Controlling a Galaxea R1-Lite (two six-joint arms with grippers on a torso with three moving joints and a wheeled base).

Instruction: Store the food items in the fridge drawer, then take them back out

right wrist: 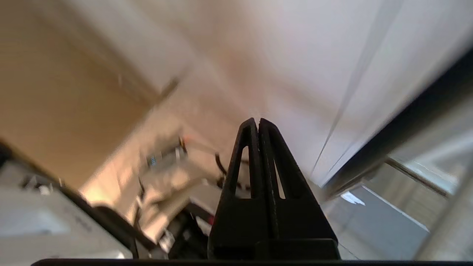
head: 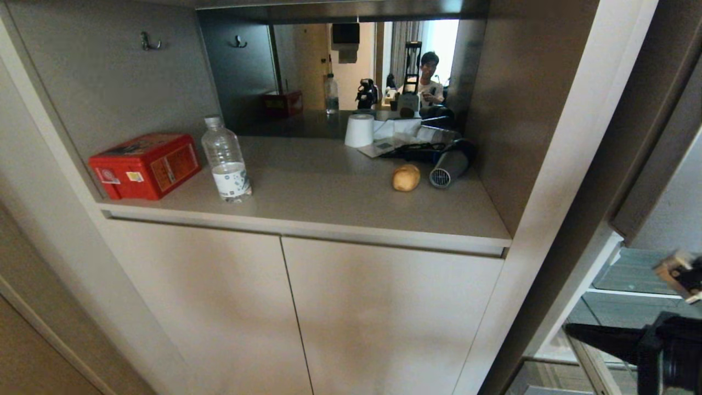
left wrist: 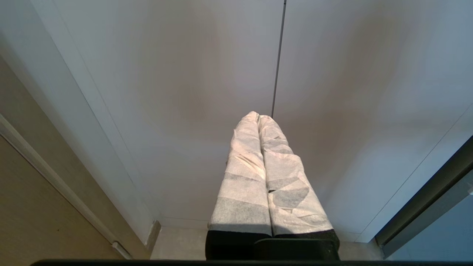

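- Tan-yellow and lumpy, the potato (head: 406, 178) is what you see first in the head view — it sits on the grey counter shelf (head: 329, 192), just beside the nozzle of the grey-black hair dryer (head: 451, 164) and well apart from any finger.
- Further back on that shelf you have the white paper roll (head: 359, 130); toward its other end stand a clear water bottle (head: 226, 160) and, next to it, a red box (head: 145, 164).
- A person shows in the mirror (head: 351, 71) behind the shelf.
- At the lower right edge of this view your right gripper (head: 581, 332) points its dark tip toward the cabinet side, with the fridge drawer (head: 630, 274) open just behind it, glass panels showing. No food item can be made out in the part of the drawer you can see, and the green pepper is not visible in any view.
- In the left wrist view your left gripper (left wrist: 258, 117) has its white-wrapped fingers (left wrist: 244, 177) pressed together with nothing between them; beyond the tips lie only the pale cabinet doors (left wrist: 184, 92) and their seam.
- In the right wrist view the black fingers (right wrist: 245, 166) are clenched tip to tip — empty. Past them is the pale cabinet side, and off to one side the glass of the open drawer.
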